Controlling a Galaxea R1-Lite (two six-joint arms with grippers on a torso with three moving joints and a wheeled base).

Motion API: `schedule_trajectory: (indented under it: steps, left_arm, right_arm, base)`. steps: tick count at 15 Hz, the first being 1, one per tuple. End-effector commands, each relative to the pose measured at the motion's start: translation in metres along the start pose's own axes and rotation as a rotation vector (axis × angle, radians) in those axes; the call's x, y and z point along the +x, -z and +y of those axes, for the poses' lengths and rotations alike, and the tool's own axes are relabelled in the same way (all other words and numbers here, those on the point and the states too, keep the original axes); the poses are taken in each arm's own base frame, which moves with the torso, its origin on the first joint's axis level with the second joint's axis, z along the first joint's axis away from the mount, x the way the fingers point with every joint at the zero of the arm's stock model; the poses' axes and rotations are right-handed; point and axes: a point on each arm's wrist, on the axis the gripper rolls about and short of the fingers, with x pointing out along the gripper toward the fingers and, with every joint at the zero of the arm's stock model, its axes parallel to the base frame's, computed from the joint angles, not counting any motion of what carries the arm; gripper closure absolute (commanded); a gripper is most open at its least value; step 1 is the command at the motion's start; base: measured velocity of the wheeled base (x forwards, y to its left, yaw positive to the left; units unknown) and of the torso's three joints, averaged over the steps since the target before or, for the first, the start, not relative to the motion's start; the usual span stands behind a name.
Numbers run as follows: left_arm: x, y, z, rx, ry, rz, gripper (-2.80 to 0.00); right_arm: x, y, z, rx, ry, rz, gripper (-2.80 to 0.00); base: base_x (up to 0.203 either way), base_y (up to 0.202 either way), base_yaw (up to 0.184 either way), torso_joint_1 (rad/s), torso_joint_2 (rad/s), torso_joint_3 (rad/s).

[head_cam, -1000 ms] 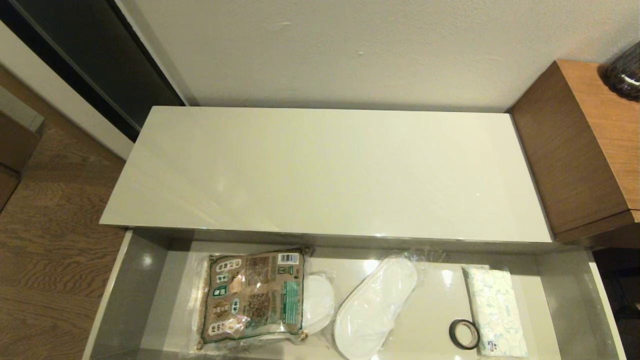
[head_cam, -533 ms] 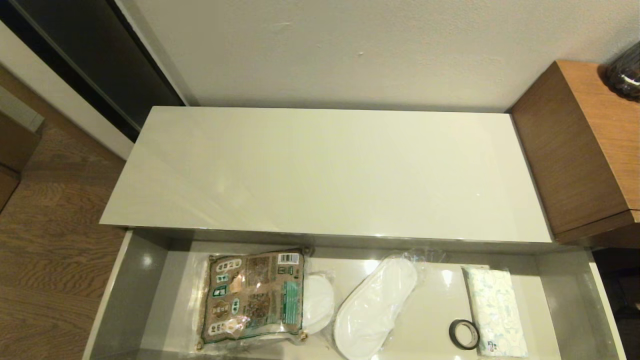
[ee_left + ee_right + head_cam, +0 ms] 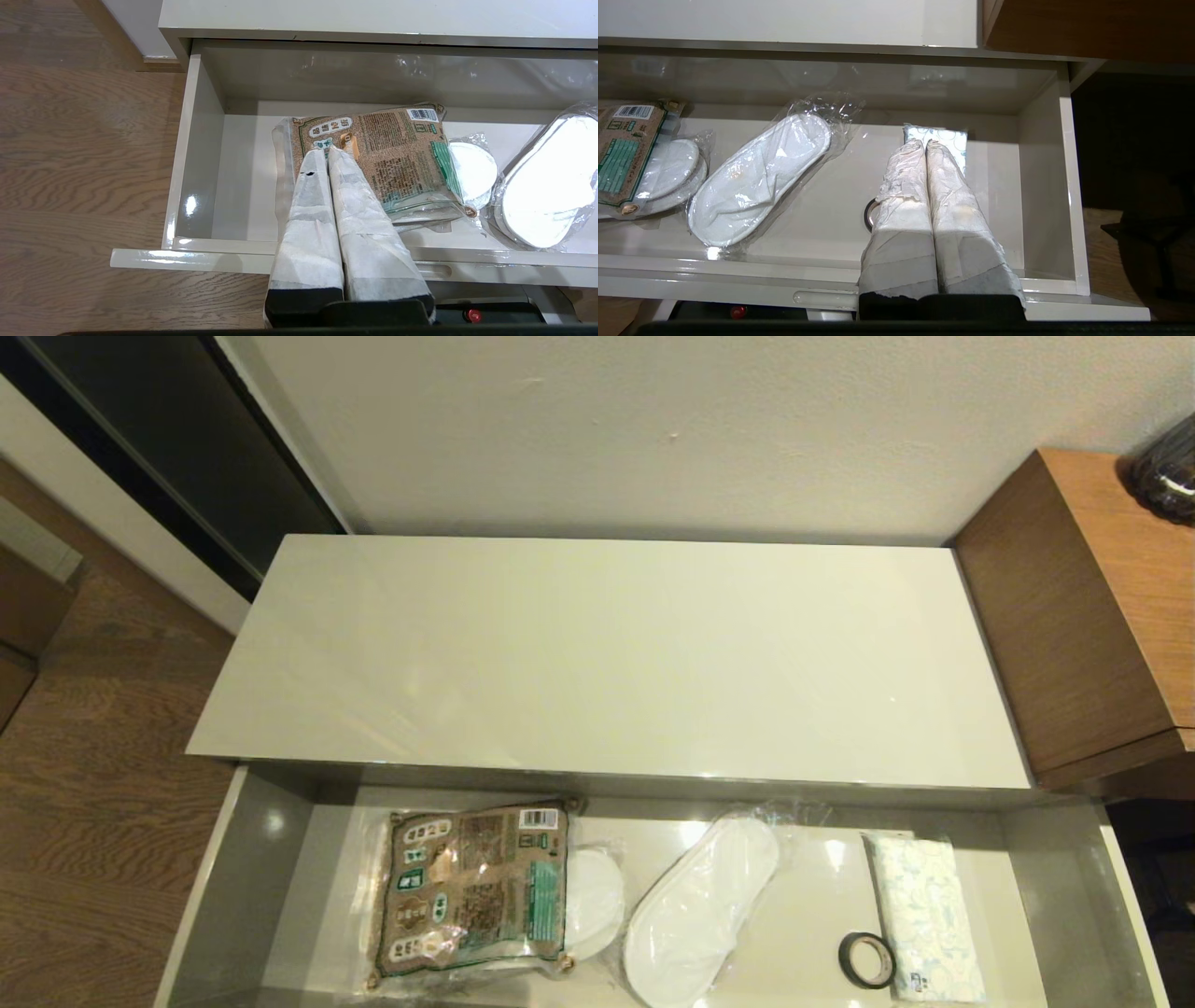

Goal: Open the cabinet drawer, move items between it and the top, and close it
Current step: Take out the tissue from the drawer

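From the head camera, the cabinet drawer [image 3: 271,887] stands pulled out below the front edge of the top [image 3: 607,653], whose glossy slab carries nothing. In the drawer's left half lies the brown-and-green packet [image 3: 471,887], flat, overlapping one wrapped white slipper [image 3: 593,901]. A second wrapped slipper [image 3: 695,915] lies diagonally near the middle. At the right end the tissue pack [image 3: 924,915] lies along the base, with the tape ring [image 3: 866,959] just beside its left edge. The drawer's front edge and face are cut off from this view, and neither arm shows here. A brown wooden unit [image 3: 1074,616] rises against the top's right end, with a dark object [image 3: 1165,471] on it that is too cropped to identify.

From the left wrist camera, the left gripper [image 3: 327,148] has its taped fingers pressed together, holding nothing, above the drawer's front edge, tips over the packet [image 3: 397,158]. Bare drawer base lies between the packet and the left wall [image 3: 201,154]. The face panel's oblong recess [image 3: 434,270] shows beside the fingers.

From the right wrist camera, the right gripper [image 3: 926,143] is likewise closed and empty, above the drawer's front right part. Its fingers hide most of the tissue pack [image 3: 943,137] and all but a sliver of the tape ring [image 3: 869,214]. Bare base lies between the slipper [image 3: 756,177] and the fingers.
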Motion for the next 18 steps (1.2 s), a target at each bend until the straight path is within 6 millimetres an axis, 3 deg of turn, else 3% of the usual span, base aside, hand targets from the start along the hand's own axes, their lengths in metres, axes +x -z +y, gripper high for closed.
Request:
schedule_trajectory:
  steps: [1, 13, 16, 18]
  left_arm:
    - [0.000, 0.000, 0.000, 0.000, -0.001, 0.001, 0.00]
    - [0.000, 0.000, 0.000, 0.000, 0.001, 0.001, 0.00]
    - [0.000, 0.000, 0.000, 0.000, 0.000, 0.001, 0.00]
    - [0.000, 0.000, 0.000, 0.000, -0.001, 0.001, 0.00]
  right_arm:
    - [0.000, 0.000, 0.000, -0.001, 0.000, 0.000, 0.00]
    - [0.000, -0.001, 0.000, -0.015, 0.003, -0.007, 0.00]
    - [-0.012, -0.033, -0.002, -0.032, 0.036, -0.051, 0.00]
    - [-0.036, -0.082, -0.003, -0.012, 0.051, -0.072, 0.00]
  base:
    - [0.000, 0.000, 0.000, 0.000, 0.00, 0.000]
    - [0.000, 0.000, 0.000, 0.000, 0.00, 0.000]
    - [0.000, 0.000, 0.000, 0.000, 0.00, 0.000]
    - [0.000, 0.000, 0.000, 0.000, 0.00, 0.000]
